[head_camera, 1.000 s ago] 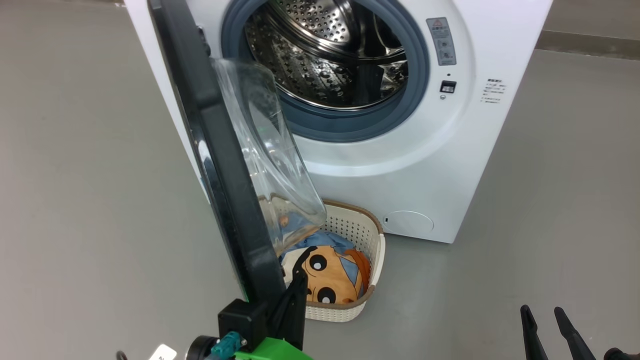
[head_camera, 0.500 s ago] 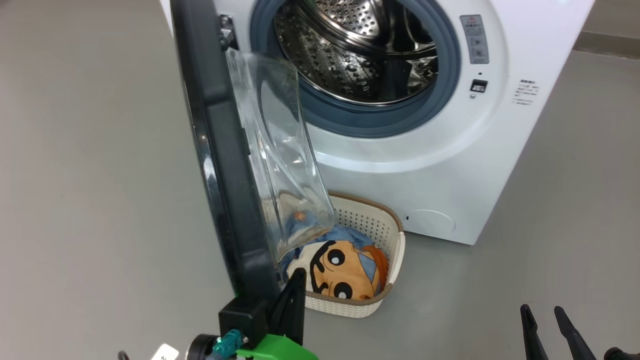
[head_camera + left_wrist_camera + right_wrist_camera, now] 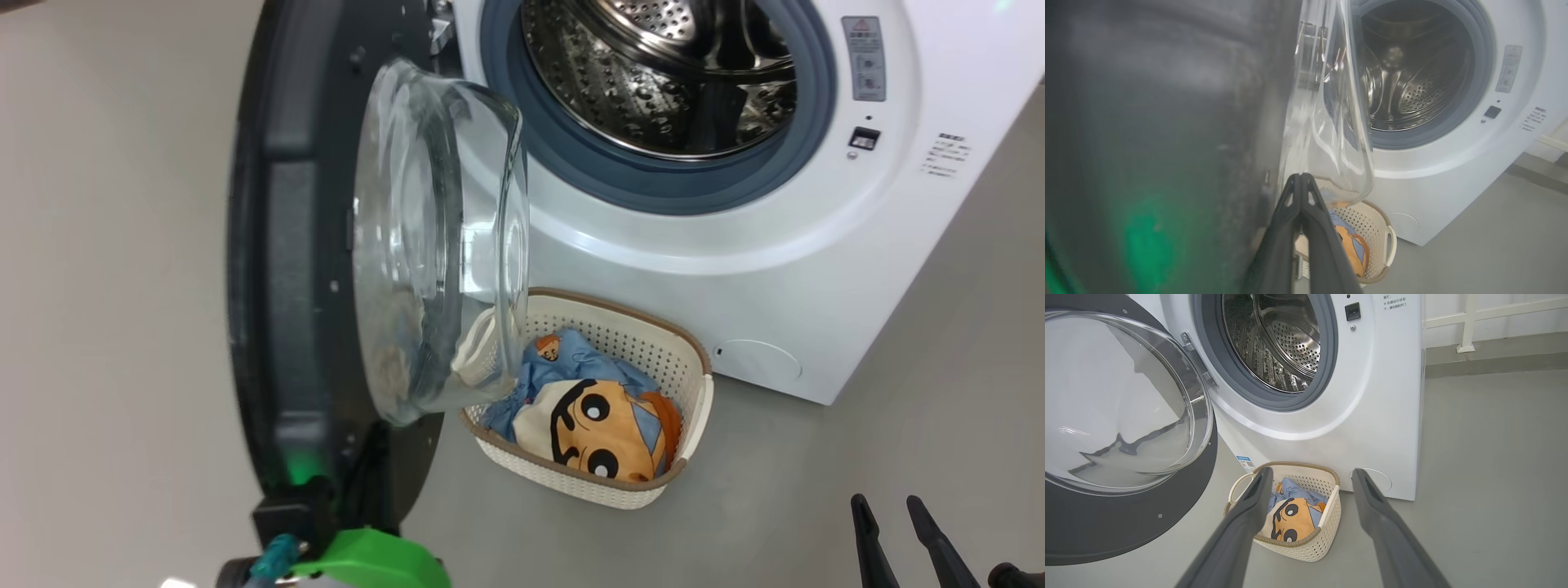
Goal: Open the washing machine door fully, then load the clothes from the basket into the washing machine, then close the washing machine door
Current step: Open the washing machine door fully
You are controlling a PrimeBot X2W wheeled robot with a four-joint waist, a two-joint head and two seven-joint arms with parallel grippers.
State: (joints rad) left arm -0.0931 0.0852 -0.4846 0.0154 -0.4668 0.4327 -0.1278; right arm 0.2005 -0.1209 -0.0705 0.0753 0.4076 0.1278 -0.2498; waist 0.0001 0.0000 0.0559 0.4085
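Note:
The white washing machine stands with its steel drum exposed. The washing machine door is swung out to the left, its inner face and clear glass bulge turned toward me. My left gripper is shut with nothing between its fingers. In the left wrist view its tips lie beside the black ring, just under the glass. The basket sits on the floor before the machine and holds the clothes. My right gripper is open, well back from the basket.
Grey floor spreads to both sides of the machine. A round cap and a blue label sit low on the machine's front. Behind it run a skirting strip and a white pipe.
The door has swung wider to the left, with my shut left gripper moving along at its lower inner edge. The head camera has shifted too. The right gripper has moved a little.

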